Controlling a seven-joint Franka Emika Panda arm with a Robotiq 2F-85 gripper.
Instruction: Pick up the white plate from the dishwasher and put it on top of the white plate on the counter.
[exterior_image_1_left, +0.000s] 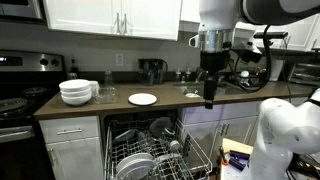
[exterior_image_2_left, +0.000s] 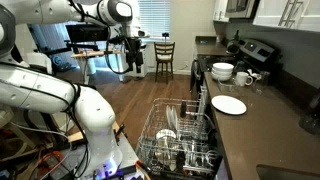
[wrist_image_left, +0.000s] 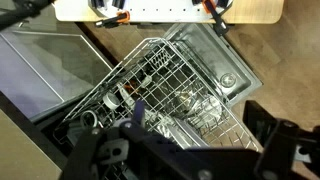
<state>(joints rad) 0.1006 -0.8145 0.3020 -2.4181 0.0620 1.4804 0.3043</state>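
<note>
While spread, gripper (exterior_image_1_left: 210, 102) above crowded rack (wrist_image_left: 172, 88).

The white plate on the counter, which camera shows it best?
An exterior view: the white plate lies large and unobstructed on the counter. Facing the cabinets, an exterior view shows the plate smaller, nearly edge-on. The wrist view shows the dishwasher rack.

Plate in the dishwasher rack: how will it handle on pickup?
The plate looks stiff and glazed, so probably slick and breakable. It sits among wires of the rack beside other dishes, so it may snag or clink when lifted.
</note>
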